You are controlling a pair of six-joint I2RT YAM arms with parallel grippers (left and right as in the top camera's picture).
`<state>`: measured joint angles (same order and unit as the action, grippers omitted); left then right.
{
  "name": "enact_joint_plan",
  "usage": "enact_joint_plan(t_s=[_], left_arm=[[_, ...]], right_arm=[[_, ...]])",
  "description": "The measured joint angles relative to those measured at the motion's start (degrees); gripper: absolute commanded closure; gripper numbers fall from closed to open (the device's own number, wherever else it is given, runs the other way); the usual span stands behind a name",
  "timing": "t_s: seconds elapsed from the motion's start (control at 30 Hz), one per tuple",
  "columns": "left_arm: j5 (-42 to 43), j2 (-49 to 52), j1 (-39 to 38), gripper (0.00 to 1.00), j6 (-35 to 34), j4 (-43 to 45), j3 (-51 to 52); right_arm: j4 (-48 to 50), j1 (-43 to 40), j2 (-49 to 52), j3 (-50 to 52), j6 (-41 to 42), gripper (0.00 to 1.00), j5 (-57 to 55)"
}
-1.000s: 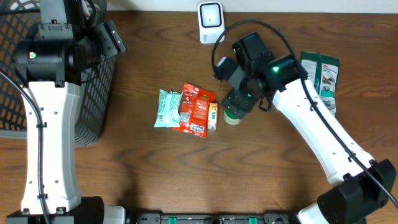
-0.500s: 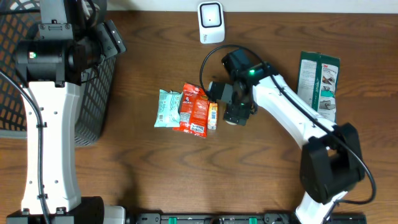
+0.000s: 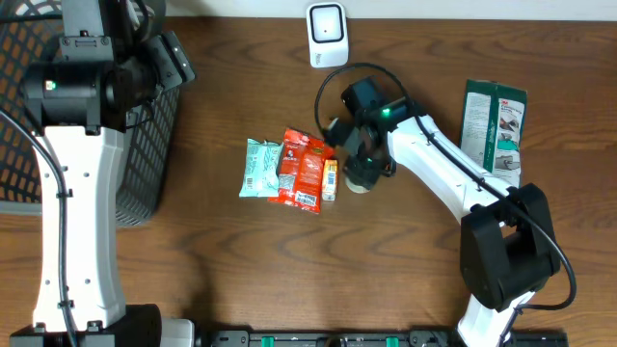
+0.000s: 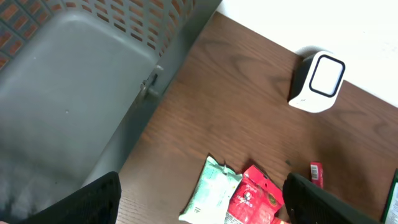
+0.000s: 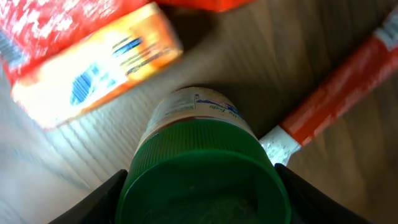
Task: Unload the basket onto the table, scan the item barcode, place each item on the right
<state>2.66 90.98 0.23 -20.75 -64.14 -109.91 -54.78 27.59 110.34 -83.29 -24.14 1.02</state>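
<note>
We find the right gripper (image 5: 200, 185) low over the green-lidded jar (image 3: 360, 183), one finger close against each side of the lid. Whether they truly press on it we cannot tell. The jar stands upright on the table (image 3: 241, 270), just right of a small orange box (image 3: 331, 180) and apart from the white scanner (image 3: 326, 34) at the far edge. Its lid is on, so its contents are hidden from us. A red stick (image 5: 336, 81) lies beside it. A red packet (image 3: 304, 169) and a pale green packet (image 3: 260, 169) lie left of the box. The left gripper (image 4: 202, 180) hangs above the mesh basket (image 3: 145, 135), fingers spread wide with nothing between them — its camera shows the basket's grey floor.
</note>
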Motion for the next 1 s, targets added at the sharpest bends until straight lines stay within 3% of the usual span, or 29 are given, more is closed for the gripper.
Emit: enact_joint_plan(t_s=[0.07,0.23,0.37,0.47,0.6,0.83,0.9,1.0], left_arm=[[0.00,0.00,0.00,0.17,-0.02,0.00,0.00],[0.00,0.00,0.00,0.16,-0.02,0.00,0.00],[0.00,0.00,0.00,0.16,-0.02,0.02,0.00],[0.00,0.00,0.00,0.16,-0.02,0.02,0.00],[0.00,0.00,0.00,0.16,-0.02,0.02,0.00],[0.00,0.00,0.00,0.17,-0.02,0.02,0.00],[0.00,0.00,0.00,0.16,0.00,0.00,0.00],[0.00,0.00,0.00,0.17,-0.02,0.00,0.00]], right_arm=[[-0.04,0.00,0.00,0.00,6.27,0.40,-0.07],[-0.61,-0.02,0.00,0.00,31.63,0.33,0.09],[-0.83,0.00,0.02,0.00,45.92,0.20,3.80],[-0.85,-0.02,0.02,0.00,51.80,0.11,5.84],[-0.85,-0.50,0.00,0.00,53.02,0.09,5.60],[-0.83,-1.20,0.00,-2.14,36.70,0.01,5.62],[-0.76,-1.22,0.00,-2.19,32.06,0.18,5.66],[-0.87,-1.18,0.00,-2.19,29.42,0.20,5.60]])
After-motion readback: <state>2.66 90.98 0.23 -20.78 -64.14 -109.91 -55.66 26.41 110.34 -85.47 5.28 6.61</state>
